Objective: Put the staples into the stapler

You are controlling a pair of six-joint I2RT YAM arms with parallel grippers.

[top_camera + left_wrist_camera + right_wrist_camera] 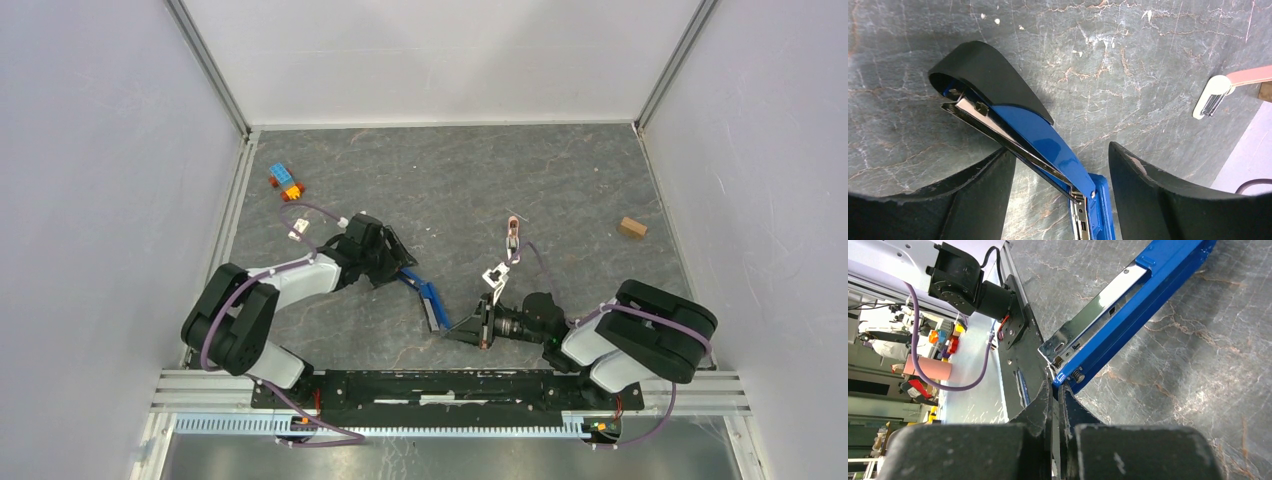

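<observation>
The blue stapler (428,300) lies open between the wide jaws of the left gripper (1059,152). The right gripper (1055,395), jaws shut, sits at its end. Grey bench (560,190), white walls (100,150).

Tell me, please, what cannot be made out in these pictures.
Staples: right wrist view, only a pale sliver between the fingers of the right pincer, too thin to identify.
Stapler: left wrist view, base cut by the bottom edge.
Pink-and-white piece: top view, too small to identify.
</observation>
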